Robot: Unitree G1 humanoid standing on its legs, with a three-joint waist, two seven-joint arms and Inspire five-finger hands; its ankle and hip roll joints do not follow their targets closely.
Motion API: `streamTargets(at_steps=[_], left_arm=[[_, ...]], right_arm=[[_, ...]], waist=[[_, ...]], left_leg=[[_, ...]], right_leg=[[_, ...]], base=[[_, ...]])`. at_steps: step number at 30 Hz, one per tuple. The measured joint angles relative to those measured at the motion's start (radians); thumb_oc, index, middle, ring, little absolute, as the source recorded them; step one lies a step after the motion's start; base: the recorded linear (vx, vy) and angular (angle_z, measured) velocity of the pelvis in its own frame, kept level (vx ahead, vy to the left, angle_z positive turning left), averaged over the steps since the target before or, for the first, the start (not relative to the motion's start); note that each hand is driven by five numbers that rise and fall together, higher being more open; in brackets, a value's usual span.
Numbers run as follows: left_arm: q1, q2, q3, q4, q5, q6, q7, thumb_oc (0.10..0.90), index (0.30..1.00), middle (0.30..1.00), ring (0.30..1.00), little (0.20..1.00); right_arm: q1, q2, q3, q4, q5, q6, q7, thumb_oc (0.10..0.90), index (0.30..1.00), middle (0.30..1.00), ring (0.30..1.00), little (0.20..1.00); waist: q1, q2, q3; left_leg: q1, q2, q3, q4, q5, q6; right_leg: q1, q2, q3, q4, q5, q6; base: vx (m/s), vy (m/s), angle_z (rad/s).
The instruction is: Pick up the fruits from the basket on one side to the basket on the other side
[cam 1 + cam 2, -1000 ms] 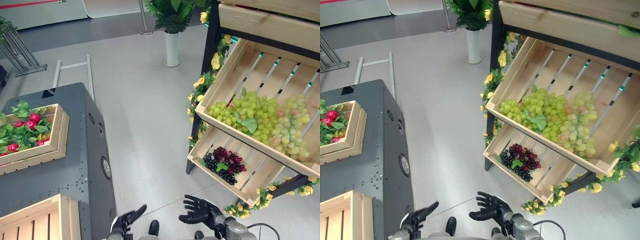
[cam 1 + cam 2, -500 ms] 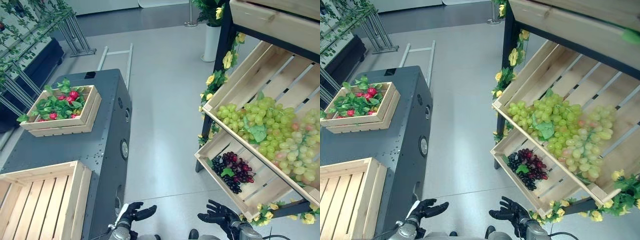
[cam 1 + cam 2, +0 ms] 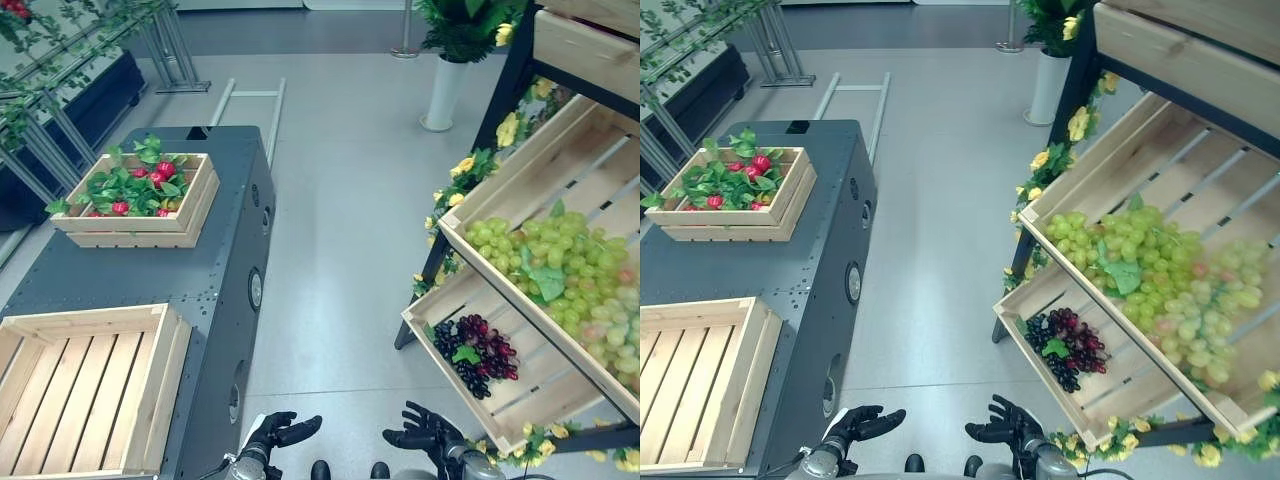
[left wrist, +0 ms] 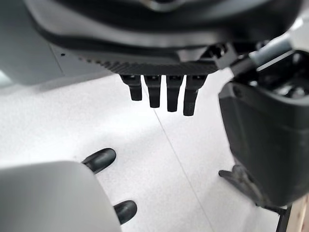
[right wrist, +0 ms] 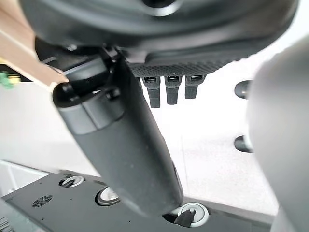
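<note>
Both hands low over floor, between counter and shelf. Left hand (image 3: pixel 276 434) empty, fingers loosely spread. Right hand (image 3: pixel 422 434) empty too, fingers relaxed and splayed. Grey counter (image 3: pixel 130 283) at left carries far crate of red fruit and leaves (image 3: pixel 137 194), plus near slatted crate (image 3: pixel 85 385) with nothing in it. Slanted shelf at right: green grapes (image 3: pixel 555 272) in upper bin, dark grapes (image 3: pixel 474 352) in lower bin (image 3: pixel 520 398). White vase with plant (image 3: pixel 442 91) beyond.

Bright, even overhead light; pale floor (image 3: pixel 340 200) shows soft sheen, faint shadows. Head views sharp, lines bowing toward edges. Wrist views: near dark bulk blurred, floor beyond washed out.
</note>
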Motion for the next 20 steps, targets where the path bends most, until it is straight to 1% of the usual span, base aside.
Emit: streamTargets(at_steps=[1, 3, 4, 5, 6, 7, 8, 9, 10, 11, 13, 14, 15, 16, 17, 18, 19, 20], left_arm=[[0.000, 0.005, 0.003, 0.004, -0.010, 0.000, -0.003, 0.800, 0.900, 0.900, 0.900, 0.900], [0.000, 0.020, 0.019, 0.018, -0.028, 0.000, -0.005, 0.800, 0.900, 0.900, 0.900, 0.900], [0.000, 0.025, 0.019, 0.018, -0.029, 0.000, -0.005, 0.800, 0.900, 0.900, 0.900, 0.900], [0.002, 0.030, 0.020, 0.017, -0.040, 0.004, -0.002, 0.800, 0.900, 0.900, 0.900, 0.900], [0.002, 0.030, 0.021, 0.017, -0.049, 0.011, 0.002, 0.800, 0.900, 0.900, 0.900, 0.900], [0.005, 0.028, 0.020, 0.017, -0.071, 0.018, 0.004, 0.800, 0.900, 0.900, 0.900, 0.900], [0.012, 0.023, 0.026, 0.018, -0.091, 0.020, 0.004, 0.800, 0.900, 0.900, 0.900, 0.900], [0.013, 0.015, 0.040, 0.019, -0.108, 0.023, 0.005, 0.800, 0.900, 0.900, 0.900, 0.900], [0.013, 0.011, 0.043, 0.019, -0.121, 0.024, 0.006, 0.800, 0.900, 0.900, 0.900, 0.900], [0.013, 0.002, 0.049, 0.019, -0.104, 0.023, -0.001, 0.800, 0.900, 0.900, 0.900, 0.900], [0.006, 0.016, 0.038, 0.018, -0.081, -0.004, -0.020, 0.800, 0.900, 0.900, 0.900, 0.900], [0.007, 0.025, 0.040, 0.017, -0.075, -0.022, -0.026, 0.800, 0.900, 0.900, 0.900, 0.900], [0.008, 0.029, 0.039, 0.017, -0.075, -0.029, -0.026, 0.800, 0.900, 0.900, 0.900, 0.900], [0.009, 0.031, 0.038, 0.017, -0.077, -0.034, -0.027, 0.800, 0.900, 0.900, 0.900, 0.900], [0.011, 0.031, 0.041, 0.017, -0.085, -0.036, -0.029, 0.800, 0.900, 0.900, 0.900, 0.900], [0.011, 0.028, 0.045, 0.017, -0.087, -0.036, -0.029, 0.800, 0.900, 0.900, 0.900, 0.900], [0.010, 0.023, 0.050, 0.016, -0.086, -0.036, -0.030, 0.800, 0.900, 0.900, 0.900, 0.900], [0.010, 0.012, 0.053, 0.014, -0.086, -0.036, -0.034, 0.800, 0.900, 0.900, 0.900, 0.900]], right_arm=[[-0.001, 0.003, 0.000, 0.000, 0.000, 0.000, -0.001, 0.800, 0.900, 0.900, 0.900, 0.900], [-0.003, 0.010, 0.002, 0.007, 0.000, 0.000, -0.003, 0.800, 0.900, 0.900, 0.900, 0.900], [-0.005, 0.012, 0.002, 0.014, -0.001, -0.001, -0.003, 0.800, 0.900, 0.900, 0.900, 0.900], [-0.015, 0.018, 0.005, 0.032, -0.023, -0.001, -0.003, 0.800, 0.900, 0.900, 0.900, 0.900], [-0.020, 0.016, 0.008, 0.041, -0.044, -0.001, -0.005, 0.800, 0.900, 0.900, 0.900, 0.900], [-0.028, 0.013, 0.010, 0.053, -0.067, 0.002, -0.005, 0.800, 0.900, 0.900, 0.900, 0.900], [-0.033, 0.011, 0.013, 0.059, -0.081, 0.002, -0.005, 0.800, 0.900, 0.900, 0.900, 0.900], [-0.034, 0.007, 0.014, 0.061, -0.081, 0.005, -0.005, 0.800, 0.900, 0.900, 0.900, 0.900], [-0.032, 0.003, 0.015, 0.062, -0.081, 0.008, -0.005, 0.800, 0.900, 0.900, 0.900, 0.900], [-0.029, 0.000, 0.014, 0.065, -0.081, 0.019, -0.012, 0.800, 0.900, 0.900, 0.900, 0.900], [-0.028, -0.006, 0.010, 0.081, -0.082, 0.037, -0.019, 0.800, 0.900, 0.900, 0.900, 0.900], [-0.028, -0.014, 0.007, 0.089, -0.084, 0.049, -0.025, 0.800, 0.900, 0.900, 0.900, 0.900], [-0.025, -0.020, 0.007, 0.090, -0.085, 0.049, -0.028, 0.800, 0.900, 0.900, 0.900, 0.900], [-0.020, -0.031, 0.006, 0.092, -0.087, 0.050, -0.029, 0.800, 0.900, 0.900, 0.900, 0.900], [-0.020, -0.043, 0.003, 0.102, -0.087, 0.053, -0.029, 0.800, 0.900, 0.900, 0.900, 0.900], [-0.020, -0.046, 0.000, 0.108, -0.087, 0.054, -0.029, 0.800, 0.900, 0.900, 0.900, 0.900], [-0.018, -0.052, -0.003, 0.114, -0.087, 0.055, -0.031, 0.800, 0.900, 0.900, 0.900, 0.900], [-0.012, -0.056, -0.007, 0.121, -0.087, 0.058, -0.034, 0.800, 0.900, 0.900, 0.900, 0.900]], waist=[[0.001, -0.007, -0.003], [0.010, -0.026, -0.012], [0.021, -0.031, -0.015], [0.037, -0.042, -0.018], [0.041, -0.039, -0.018], [0.052, -0.027, -0.012], [0.060, -0.017, -0.007], [0.070, -0.008, -0.002], [0.077, -0.001, -0.001], [0.082, 0.002, -0.001], [0.082, -0.008, 0.003], [0.086, -0.031, 0.010], [0.087, -0.033, 0.009], [0.085, -0.041, 0.011], [0.081, -0.042, 0.006], [0.077, -0.039, 0.004], [0.066, -0.032, 0.001], [0.048, -0.014, -0.009]], left_leg=[[0.003, 0.000, -0.011, 0.000, 0.003, -0.002], [-0.016, 0.000, -0.056, 0.000, 0.016, -0.017], [-0.020, -0.002, -0.063, 0.006, 0.020, -0.022], [-0.035, -0.002, -0.078, 0.006, 0.034, -0.042], [-0.039, 0.004, -0.077, 0.006, 0.038, -0.048], [-0.044, 0.014, -0.075, 0.006, 0.040, -0.059], [-0.049, 0.022, -0.075, 0.008, 0.045, -0.069], [-0.048, 0.029, -0.073, 0.008, 0.049, -0.077], [-0.049, 0.035, -0.072, 0.008, 0.051, -0.081], [-0.061, 0.038, -0.074, 0.025, 0.058, -0.092], [-0.090, 0.027, -0.051, 0.081, 0.063, -0.101], [-0.110, 0.014, 0.006, 0.140, 0.052, -0.099], [-0.114, 0.010, 0.031, 0.176, 0.039, -0.085], [-0.117, 0.000, 0.049, 0.236, 0.007, -0.071], [-0.103, -0.009, 0.058, 0.244, -0.009, -0.059], [-0.090, -0.011, 0.058, 0.222, -0.010, -0.056], [-0.068, -0.010, 0.058, 0.173, -0.010, -0.056], [-0.029, -0.004, 0.052, 0.089, -0.003, -0.056]], right_leg=[[0.002, -0.007, 0.005, -0.001, -0.001, -0.002], [0.039, -0.012, 0.064, -0.120, 0.004, -0.006], [0.048, -0.016, 0.079, -0.165, 0.007, -0.003], [0.067, -0.023, 0.071, -0.231, 0.058, 0.033], [0.082, -0.015, 0.060, -0.265, 0.069, 0.028], [0.102, -0.002, 0.052, -0.312, 0.098, 0.017], [0.120, 0.008, 0.044, -0.344, 0.110, 0.009], [0.124, 0.015, 0.041, -0.353, 0.119, -0.005], [0.124, 0.020, 0.035, -0.353, 0.119, -0.010], [0.131, 0.026, 0.015, -0.351, 0.114, -0.018], [0.140, 0.016, -0.027, -0.353, 0.106, -0.033], [0.149, -0.001, -0.040, -0.353, 0.098, -0.048], [0.153, -0.010, -0.040, -0.353, 0.098, -0.050], [0.161, -0.022, -0.043, -0.353, 0.098, -0.050], [0.162, -0.033, -0.048, -0.352, 0.099, -0.046], [0.162, -0.035, -0.051, -0.352, 0.099, -0.041], [0.165, -0.031, -0.054, -0.351, 0.101, -0.039], [0.163, -0.016, -0.057, -0.348, 0.106, -0.028]], base=[[-0.08, -0.323, 0.46], [-0.10, -0.339, 0.54], [-0.13, -0.314, 0.47], [-0.09, -0.203, 0.36], [-0.11, -0.282, 0.37], [-0.05, -0.199, 0.28], [-0.06, -0.270, 0.20], [-0.03, -0.157, 0.17], [-0.07, -0.184, 0.31], [-0.09, -0.121, 0.53], [-0.08, -0.030, 0.56], [-0.06, 0.024, 0.26], [-0.07, 0.057, 0.11], [-0.02, 0.066, -0.08], [-0.01, 0.079, -0.07], [0.00, 0.061, -0.02], [0.00, 0.054, 0.13], [-0.01, 0.048, 0.18]])
